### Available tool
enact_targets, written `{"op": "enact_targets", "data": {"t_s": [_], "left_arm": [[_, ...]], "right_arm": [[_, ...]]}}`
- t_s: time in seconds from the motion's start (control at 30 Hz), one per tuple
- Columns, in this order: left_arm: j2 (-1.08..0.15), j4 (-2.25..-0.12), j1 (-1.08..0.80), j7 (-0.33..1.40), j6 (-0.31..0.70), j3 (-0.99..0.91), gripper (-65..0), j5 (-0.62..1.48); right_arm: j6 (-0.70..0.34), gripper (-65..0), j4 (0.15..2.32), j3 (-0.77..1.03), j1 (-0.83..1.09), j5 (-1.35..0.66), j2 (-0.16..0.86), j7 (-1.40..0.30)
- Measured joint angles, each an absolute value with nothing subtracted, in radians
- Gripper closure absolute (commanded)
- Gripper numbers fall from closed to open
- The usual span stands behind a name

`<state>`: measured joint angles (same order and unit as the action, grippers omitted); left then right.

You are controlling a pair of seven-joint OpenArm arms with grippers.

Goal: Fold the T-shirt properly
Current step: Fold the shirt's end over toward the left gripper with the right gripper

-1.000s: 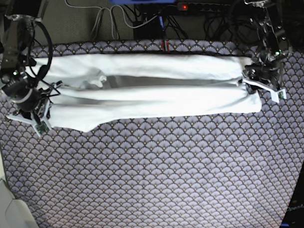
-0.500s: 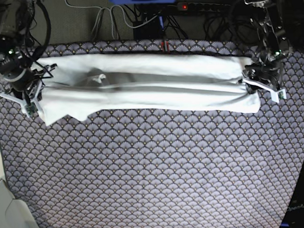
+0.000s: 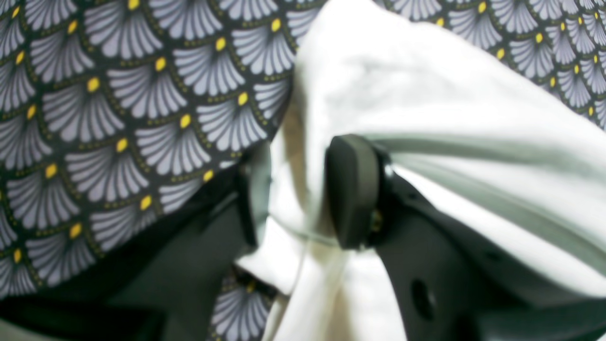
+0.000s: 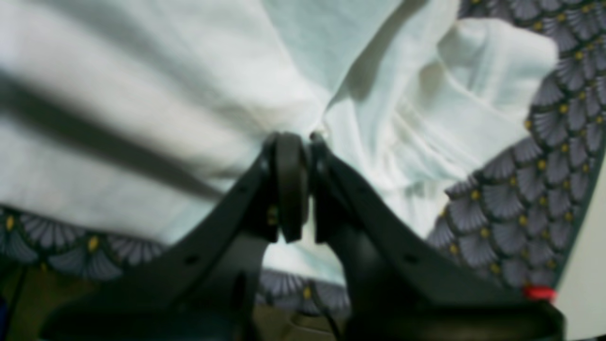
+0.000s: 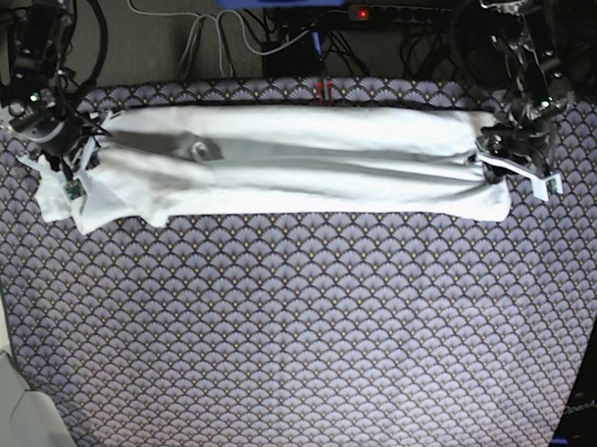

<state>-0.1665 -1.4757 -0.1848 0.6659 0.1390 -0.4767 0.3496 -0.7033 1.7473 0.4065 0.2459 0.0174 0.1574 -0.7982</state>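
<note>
The counter (image 5: 313, 360) is covered with a dark cloth full of small grey fan shapes with yellow dots, and black cables and a power strip (image 5: 409, 14) with a red light lie behind its far edge.

My plain white, soft, wrinkly cotton T-shirt (image 5: 296, 165) lies on the far half of the counter as a long, narrow band running from one side to the other. Its long sides look turned in toward the middle, with a dark gap along the centre, so I think the first lengthwise folds are mostly made. The end by my right gripper (image 5: 61, 153) is messy: a loose flap of the T-shirt spreads out there, away from the neat band. I think that end needs tidying, and then the long band has to be folded across into a short packet. So I judge the job about half done.

My right gripper (image 4: 300, 182) is pinched nearly closed on a bunch of the T-shirt at that messy end. My left gripper (image 3: 303, 194) is at the other end of the T-shirt, part way closed, with a thick fold of white cloth squeezed between its black pads.

I can read no words, labels or brand marks anywhere; the T-shirt has no print.
</note>
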Motion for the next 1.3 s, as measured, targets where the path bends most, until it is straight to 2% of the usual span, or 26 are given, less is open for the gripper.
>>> {"op": "enact_targets", "data": {"t_s": [0.2, 0.5, 0.77, 1.13, 1.3], "left_arm": [[-0.166, -1.480, -0.186, 0.668, 0.139, -0.476, -23.4, 0.349], [-0.166, -1.480, -0.186, 0.670, 0.139, -0.476, -23.4, 0.349], [-0.166, -1.478, -0.185, 0.670, 0.139, -0.476, -23.4, 0.349], [-0.166, -1.477, -0.183, 0.670, 0.139, -0.476, -23.4, 0.345], [-0.167, -1.477, -0.183, 0.669, 0.139, -0.476, -23.4, 0.345]], "right_arm": [[-0.702, -2.2, 1.683, 0.407, 0.223, 0.019, 0.157, -0.780], [-0.702, -2.2, 1.918, 0.411, 0.368, 0.032, 0.094, -0.795], [-0.702, -2.2, 1.958, 0.403, 0.444, 0.024, 0.060, -0.788], [-0.702, -2.2, 1.979, 0.252, 0.497, 0.026, 0.049, -0.785], [-0.702, -2.2, 1.979, 0.252, 0.485, 0.029, 0.050, -0.790]]}}
